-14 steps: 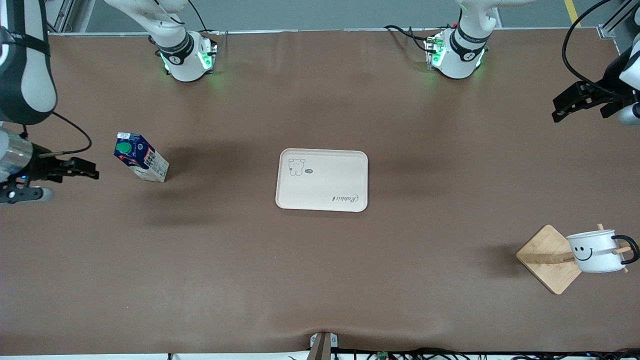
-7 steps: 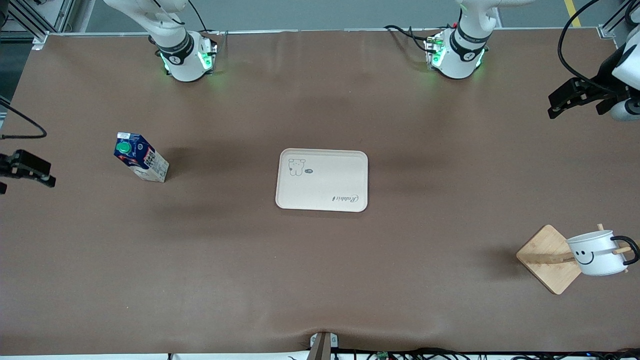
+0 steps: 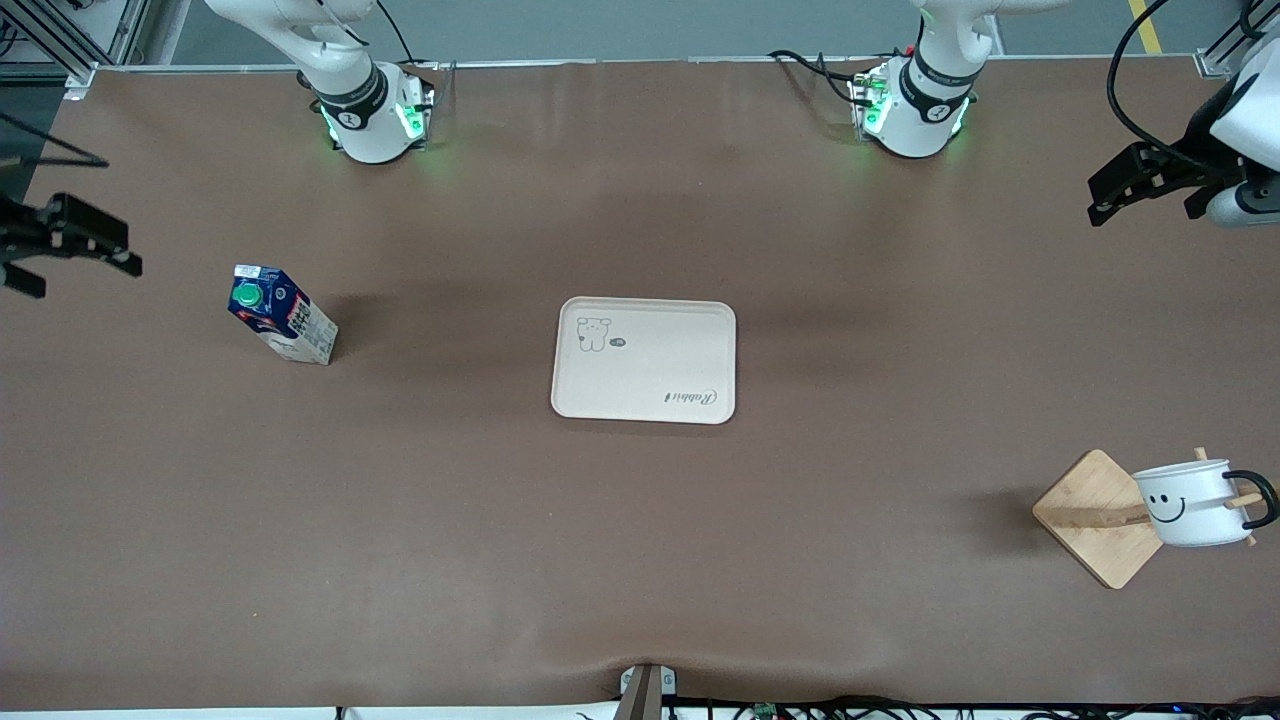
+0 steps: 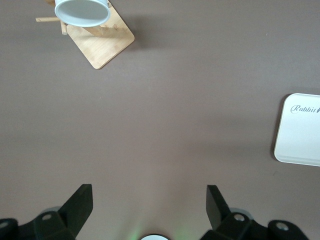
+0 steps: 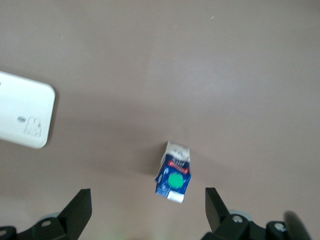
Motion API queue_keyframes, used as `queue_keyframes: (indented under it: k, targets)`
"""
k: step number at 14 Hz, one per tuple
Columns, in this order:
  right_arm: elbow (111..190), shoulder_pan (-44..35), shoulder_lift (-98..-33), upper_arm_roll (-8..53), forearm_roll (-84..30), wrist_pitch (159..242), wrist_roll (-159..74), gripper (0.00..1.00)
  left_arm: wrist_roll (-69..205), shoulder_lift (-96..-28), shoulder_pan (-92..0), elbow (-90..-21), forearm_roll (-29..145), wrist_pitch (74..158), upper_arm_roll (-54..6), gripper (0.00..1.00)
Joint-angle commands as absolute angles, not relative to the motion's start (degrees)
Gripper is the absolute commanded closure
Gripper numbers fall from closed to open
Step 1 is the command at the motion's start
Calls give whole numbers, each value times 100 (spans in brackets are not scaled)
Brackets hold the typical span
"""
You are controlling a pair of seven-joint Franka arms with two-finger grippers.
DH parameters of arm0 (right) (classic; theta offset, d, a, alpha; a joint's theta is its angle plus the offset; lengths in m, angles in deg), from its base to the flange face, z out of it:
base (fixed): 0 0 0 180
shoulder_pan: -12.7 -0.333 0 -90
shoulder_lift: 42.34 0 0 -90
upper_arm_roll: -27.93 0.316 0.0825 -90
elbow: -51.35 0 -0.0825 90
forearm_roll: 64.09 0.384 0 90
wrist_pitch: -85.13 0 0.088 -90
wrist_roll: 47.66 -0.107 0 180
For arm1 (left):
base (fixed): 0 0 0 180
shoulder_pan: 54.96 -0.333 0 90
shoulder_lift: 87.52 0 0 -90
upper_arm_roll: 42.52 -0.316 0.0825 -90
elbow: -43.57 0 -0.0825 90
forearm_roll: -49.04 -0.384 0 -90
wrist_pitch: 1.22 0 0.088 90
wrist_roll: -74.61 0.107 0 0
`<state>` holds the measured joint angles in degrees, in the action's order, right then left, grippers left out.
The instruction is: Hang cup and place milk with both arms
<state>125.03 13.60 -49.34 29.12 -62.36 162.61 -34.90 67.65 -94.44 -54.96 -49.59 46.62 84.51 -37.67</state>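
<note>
The milk [image 3: 280,324], a dark blue carton with a green cap, stands on the table toward the right arm's end; it also shows in the right wrist view [image 5: 173,173]. The cup [image 3: 1188,504], white with a smiley face, hangs by its black handle on a wooden rack [image 3: 1095,515] toward the left arm's end; it also shows in the left wrist view [image 4: 82,11]. My right gripper [image 3: 118,250] [image 5: 147,210] is open and empty over the table's edge beside the milk. My left gripper [image 3: 1105,195] [image 4: 148,205] is open and empty over the table's edge at the left arm's end.
A cream tray [image 3: 645,400] with a bear drawing lies at the table's middle; it also shows in the left wrist view [image 4: 300,132] and in the right wrist view [image 5: 25,117]. The rack's square base [image 4: 102,42] rests on the brown table.
My right gripper has drawn away from the milk and moved toward the robots' bases. My left gripper has shifted slightly toward the bases. The milk and the cup have not moved.
</note>
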Motion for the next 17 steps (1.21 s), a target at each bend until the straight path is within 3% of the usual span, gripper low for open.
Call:
queue_keyframes:
  k: [1,5,17]
  targets:
    - [13463,1340,-4219,2872,-6163,16422,-3753,0,6837,-9692,-5532,-5197,4772,8536,-3733,0]
    - [14495,1323,-3619,2880,-6163,16757,-5562,0,6837,-9719,-5523,-5259,4833,8606,-3724,0]
    - [13977,1402,-3821,2854,-6154,16740,-5241,0,6890,-9605,-5496,-5004,4868,8562,-3733,0]
